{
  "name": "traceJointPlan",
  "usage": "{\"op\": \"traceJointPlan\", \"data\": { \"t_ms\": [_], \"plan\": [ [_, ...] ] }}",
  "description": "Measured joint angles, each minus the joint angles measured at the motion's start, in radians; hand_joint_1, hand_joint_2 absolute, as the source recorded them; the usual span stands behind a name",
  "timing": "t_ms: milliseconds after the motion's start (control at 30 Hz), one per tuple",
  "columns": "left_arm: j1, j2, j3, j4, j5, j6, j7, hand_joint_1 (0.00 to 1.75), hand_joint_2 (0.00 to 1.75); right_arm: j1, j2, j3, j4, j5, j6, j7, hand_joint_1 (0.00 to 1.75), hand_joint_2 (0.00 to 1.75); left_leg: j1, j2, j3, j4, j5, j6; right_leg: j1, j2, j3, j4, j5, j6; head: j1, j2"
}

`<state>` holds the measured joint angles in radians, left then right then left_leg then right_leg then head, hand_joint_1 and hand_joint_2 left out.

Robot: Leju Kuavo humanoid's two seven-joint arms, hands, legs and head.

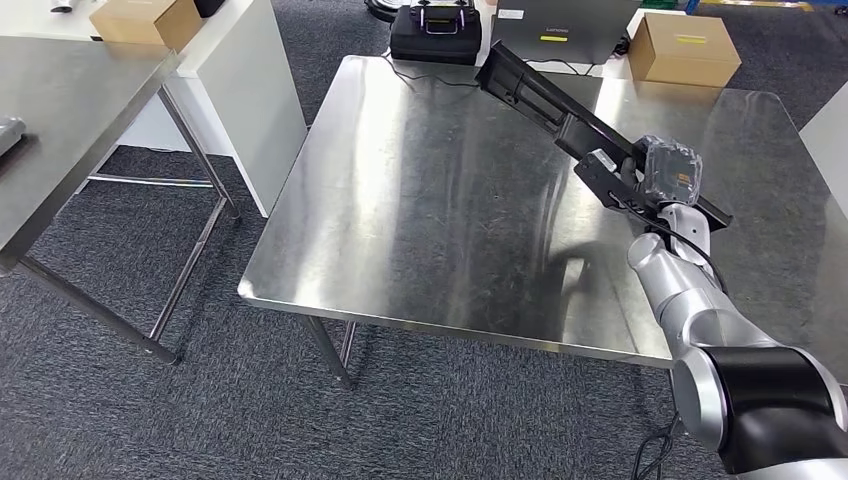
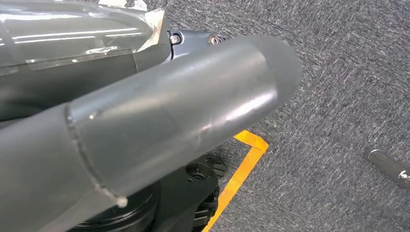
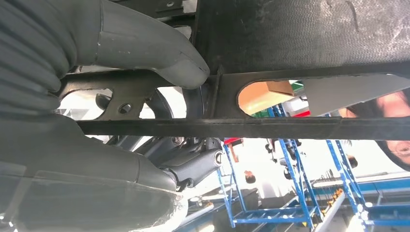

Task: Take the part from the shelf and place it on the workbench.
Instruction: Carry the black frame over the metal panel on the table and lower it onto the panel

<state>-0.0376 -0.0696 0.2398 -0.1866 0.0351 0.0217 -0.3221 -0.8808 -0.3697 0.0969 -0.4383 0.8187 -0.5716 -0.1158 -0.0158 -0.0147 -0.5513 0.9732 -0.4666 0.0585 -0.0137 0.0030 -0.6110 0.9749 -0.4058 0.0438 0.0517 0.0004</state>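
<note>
head: right hand (image 1: 668,172) at right of frame grips long black part (image 1: 545,100), slanting to upper centre above steel workbench (image 1: 420,220) | left wrist: left hand (image 2: 145,125) fills left, finger state cannot tell | right wrist: thumb (image 3: 159,50) clamps part (image 3: 290,128)

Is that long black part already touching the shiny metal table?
Cannot tell. In the head view the right hand holds the long black part slanting over the steel workbench; its far end seems raised, but no gap or contact shows plainly.
</note>
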Motion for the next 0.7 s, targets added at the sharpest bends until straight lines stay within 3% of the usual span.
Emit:
{"op": "traceJointPlan", "data": {
  "t_ms": [300,667,700],
  "plan": [
    [0.000,0.000,0.005,0.000,0.003,-0.001,0.002,0.00,0.00,-0.007,0.003,0.001,0.031,0.068,0.094,0.111,1.75,1.75,-0.004,0.000,0.000,0.003,0.001,-0.001,-0.003,-0.001,0.003,0.000,0.000,0.000,0.000,0.000],
    [0.000,0.000,0.008,0.000,0.001,-0.009,-0.006,0.00,0.00,-0.012,0.009,0.004,0.047,0.105,0.128,0.142,1.75,1.75,-0.006,-0.001,0.000,0.004,0.000,0.000,-0.005,-0.001,0.004,-0.001,0.000,0.000,0.000,0.000],
    [0.000,0.000,0.008,0.000,-0.001,-0.010,-0.008,0.00,0.44,-0.012,0.009,0.004,0.047,0.106,0.128,0.142,1.31,1.31,-0.006,-0.001,0.000,0.004,0.000,0.000,-0.005,-0.001,0.004,-0.001,0.000,0.000,0.000,0.000]
  ]
}}
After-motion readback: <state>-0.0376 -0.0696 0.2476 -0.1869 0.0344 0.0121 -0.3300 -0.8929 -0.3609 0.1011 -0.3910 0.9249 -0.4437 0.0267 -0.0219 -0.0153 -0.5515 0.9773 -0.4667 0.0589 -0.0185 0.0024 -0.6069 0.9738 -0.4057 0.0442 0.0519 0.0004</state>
